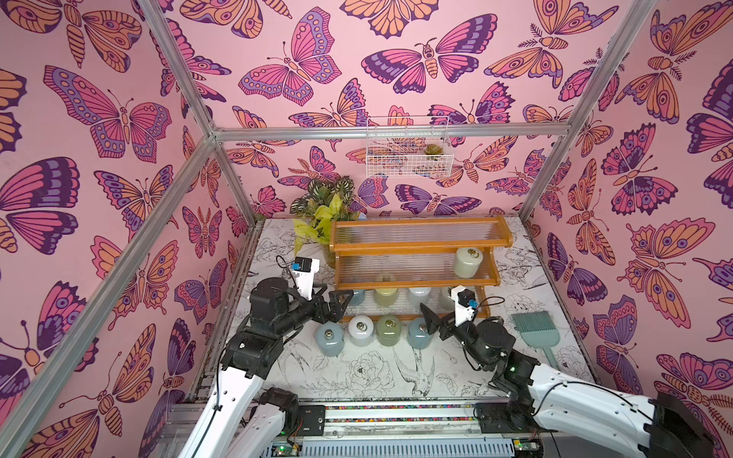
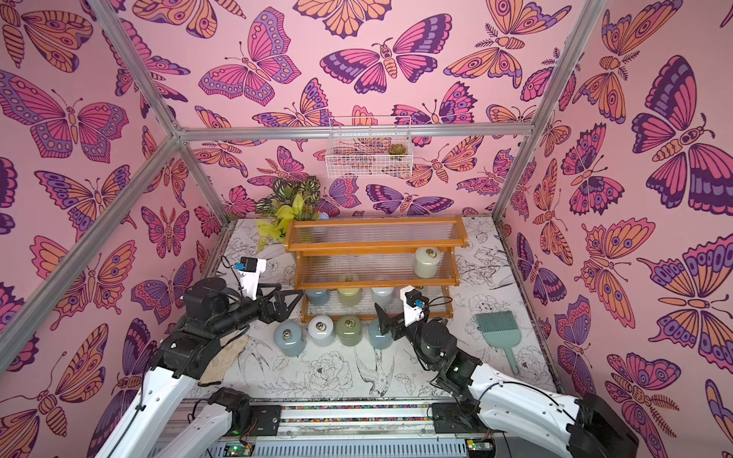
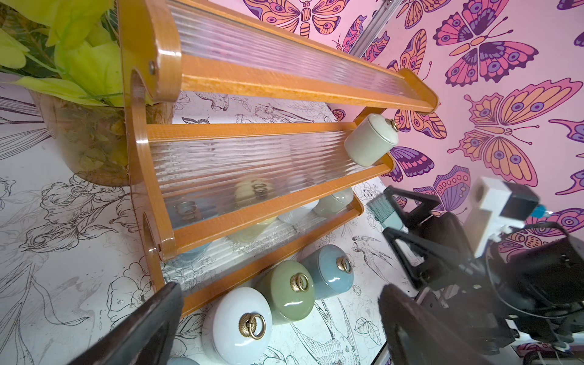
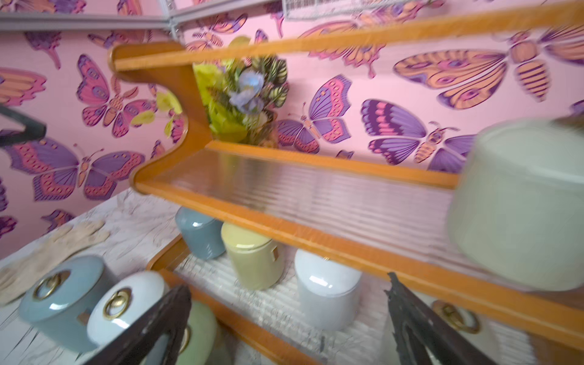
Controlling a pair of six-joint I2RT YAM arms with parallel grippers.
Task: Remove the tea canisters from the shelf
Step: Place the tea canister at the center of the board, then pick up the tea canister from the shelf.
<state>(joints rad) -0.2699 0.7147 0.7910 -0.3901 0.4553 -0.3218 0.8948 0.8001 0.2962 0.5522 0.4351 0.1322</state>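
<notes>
**Both sets of fingers open; five canisters on the shelf, four on the counter**

Right fingers (image 4: pixel 151 325): spread wide, nothing between them. In both top views we see them overlapping the right-end blue canister (image 1: pixel 416 337), but they are well above it. The right wrist view is blurred.

Left fingers (image 3: pixel 148 328): also parted, gripping nothing. We place them off the left end of the shelf (image 1: pixel 416 248), well above its bottom tier. They are higher than the left-end blue canister (image 1: pixel 329 341) and apart from it.

Counter (image 1: pixel 357 380) row along the shelf's front edge, left to right: left-end blue canister, white canister (image 1: pixel 361 331), sage green canister (image 1: pixel 388 331), right-end blue canister. All upright, close neighbours.

Bottom tier, left to right: shelf blue canister (image 4: pixel 199 234), yellow-cream canister (image 4: pixel 252 262), shelf white canister (image 4: pixel 325 294). Then a fourth canister (image 4: pixel 455 316), which we make out below the middle tier's front rail, by its body and gold ring.

Middle tier: one pale canister (image 1: pixel 469 263), upright at the right end.

Around:
- teal brush (image 1: pixel 533 329), flat on the counter right of the shelf
- leafy plant (image 1: pixel 321 206), behind the shelf's left end
- white wire basket (image 1: pixel 408 158), on the back wall above
</notes>
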